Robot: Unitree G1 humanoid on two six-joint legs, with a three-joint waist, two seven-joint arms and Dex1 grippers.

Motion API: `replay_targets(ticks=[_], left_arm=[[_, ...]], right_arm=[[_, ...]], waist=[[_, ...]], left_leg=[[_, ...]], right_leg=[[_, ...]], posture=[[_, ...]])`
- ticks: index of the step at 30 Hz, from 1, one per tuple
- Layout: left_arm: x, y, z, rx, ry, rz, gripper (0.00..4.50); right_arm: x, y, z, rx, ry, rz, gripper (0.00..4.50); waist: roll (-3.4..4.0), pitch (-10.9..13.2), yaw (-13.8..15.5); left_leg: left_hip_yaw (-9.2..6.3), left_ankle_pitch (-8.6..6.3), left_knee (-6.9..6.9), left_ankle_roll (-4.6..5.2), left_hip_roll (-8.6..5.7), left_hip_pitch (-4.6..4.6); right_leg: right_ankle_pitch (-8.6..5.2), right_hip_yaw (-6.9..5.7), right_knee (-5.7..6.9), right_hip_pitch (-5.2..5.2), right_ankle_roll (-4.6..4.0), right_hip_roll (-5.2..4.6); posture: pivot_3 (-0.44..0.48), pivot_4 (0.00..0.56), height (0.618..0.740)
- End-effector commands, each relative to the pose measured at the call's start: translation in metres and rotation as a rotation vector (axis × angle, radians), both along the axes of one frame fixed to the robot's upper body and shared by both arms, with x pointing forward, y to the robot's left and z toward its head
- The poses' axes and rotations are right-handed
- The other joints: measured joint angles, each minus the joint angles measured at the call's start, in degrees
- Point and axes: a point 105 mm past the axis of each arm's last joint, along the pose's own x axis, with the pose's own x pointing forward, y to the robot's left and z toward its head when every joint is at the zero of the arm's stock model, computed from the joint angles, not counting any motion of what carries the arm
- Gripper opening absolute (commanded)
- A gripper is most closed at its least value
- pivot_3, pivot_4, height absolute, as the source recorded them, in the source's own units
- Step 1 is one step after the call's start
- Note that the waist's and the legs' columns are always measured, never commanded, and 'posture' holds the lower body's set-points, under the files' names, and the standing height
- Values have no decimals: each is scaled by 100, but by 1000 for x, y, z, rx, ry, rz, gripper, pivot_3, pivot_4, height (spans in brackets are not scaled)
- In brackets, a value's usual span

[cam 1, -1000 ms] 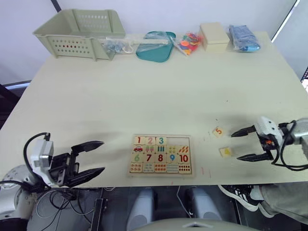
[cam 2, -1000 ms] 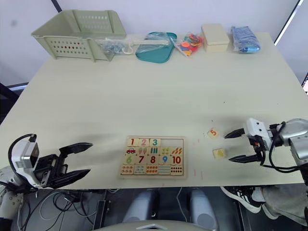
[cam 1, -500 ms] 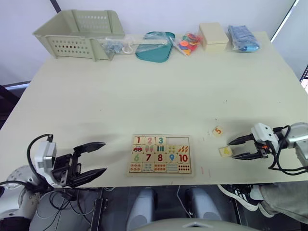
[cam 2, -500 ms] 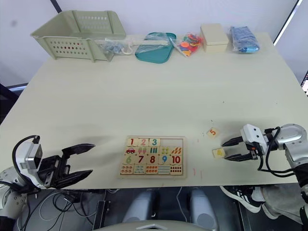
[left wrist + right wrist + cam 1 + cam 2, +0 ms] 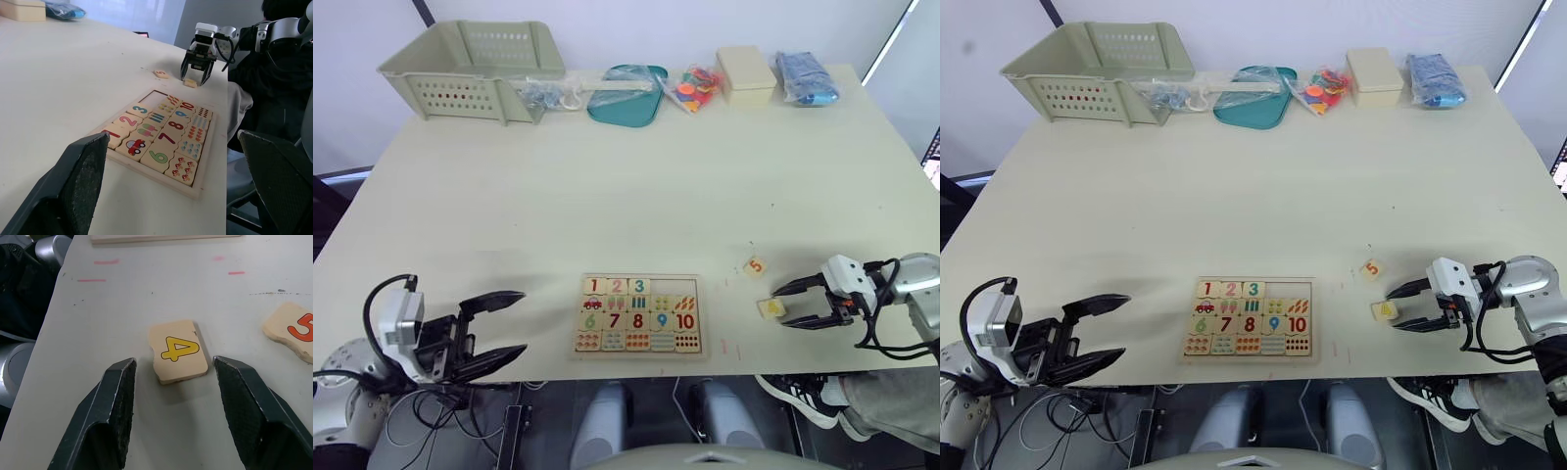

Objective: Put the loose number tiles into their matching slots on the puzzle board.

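The tile with a yellow 4 (image 5: 178,351) lies flat on the table (image 5: 636,176), to the right of the puzzle board (image 5: 639,313) and near the table's front edge. The right gripper (image 5: 171,382) is low over it with its two black fingers partly open, one on each side of the tile. The fingers are close to the tile but not touching it. The tile with an orange 5 (image 5: 756,265) lies just behind the 4 tile, a bit farther from the front edge.

On the board, the tiles 1, 2 and 3 (image 5: 617,286) sit in the top row. The two slots (image 5: 674,287) to their right are bare wood. Below them are picture tiles, the big digits 6 to 10 and dot tiles.

The left gripper (image 5: 507,322) hangs at the front edge of the table, left of the board, with its fingers wide apart and holding nothing.

Nothing lies between the 4 tile and the board but a few small red marks (image 5: 730,347) on the table.

Far at the back edge stand a pale green basket (image 5: 470,69), a teal tray (image 5: 626,93), a bag of coloured pieces (image 5: 697,86), a cream box (image 5: 747,75) and a blue bundle (image 5: 806,78).
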Motion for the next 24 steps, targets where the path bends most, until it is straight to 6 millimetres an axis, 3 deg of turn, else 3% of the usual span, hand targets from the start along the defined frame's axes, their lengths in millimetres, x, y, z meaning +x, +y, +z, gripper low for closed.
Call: replay_targets(ticks=[1, 11, 16, 24], left_arm=[[-4, -1, 5, 0, -25, -37, 4500], [-6, -2, 4, -4, -24, -38, 4500], [-6, -3, 4, -6, -24, -41, 4500], [-6, -3, 4, -9, -25, -41, 4500]], right_arm=[[1, 0, -3, -2, 9, -1, 2621], [2, 1, -4, 7, 15, -9, 2621], [2, 1, -4, 9, 18, -13, 927], [4, -1, 5, 19, -3, -39, 923]], waist=[[0, 0, -3], [-3, -2, -7], [-3, -2, 4], [-3, -2, 7]], left_leg=[[1, 0, 0, 0, 0, 2], [5, 0, 4, 0, 1, 7], [4, 0, 4, 0, 1, 6], [2, 0, 4, 0, 0, 3]], right_leg=[[0, 1, 1, 1, 0, 0], [1, 7, 3, 6, 0, 1], [1, 4, 3, 5, 0, 2], [1, 2, 2, 5, 0, 0]], posture=[[0, 150, 740], [0, 150, 740], [0, 150, 740], [0, 150, 740]])
